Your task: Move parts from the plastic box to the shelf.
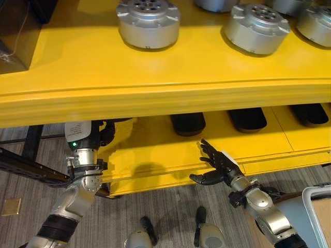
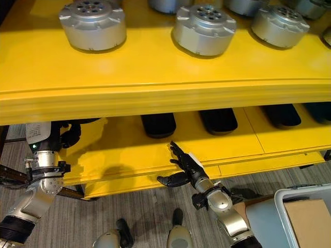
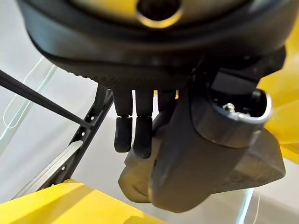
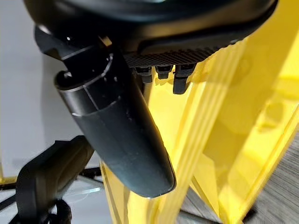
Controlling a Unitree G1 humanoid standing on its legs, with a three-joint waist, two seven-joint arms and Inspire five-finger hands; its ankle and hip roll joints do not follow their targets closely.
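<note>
Several round silver parts (image 1: pixel 148 23) stand on the top board of the yellow shelf (image 1: pixel 155 98). On the lower board lie dark oblong parts (image 1: pixel 187 123), half hidden under the top board's lip. My right hand (image 1: pixel 217 165) is open and empty, with its fingers spread just in front of the lower board's edge (image 2: pixel 232 168). At the shelf's left end my left hand (image 1: pixel 106 133) reaches under the top board, its fingers (image 3: pixel 135 130) hanging fairly straight beside the thumb with a dark part held in them. A corner of the grey plastic box (image 2: pixel 282 199) sits at the lower right on the floor.
A brown cardboard piece (image 2: pixel 310 222) lies inside the box. A black slanted frame bar (image 1: pixel 26 165) runs beside my left arm. A small brown tile (image 1: pixel 11 206) lies on the grey carpet. A dark box (image 1: pixel 15 36) stands at the top board's far left.
</note>
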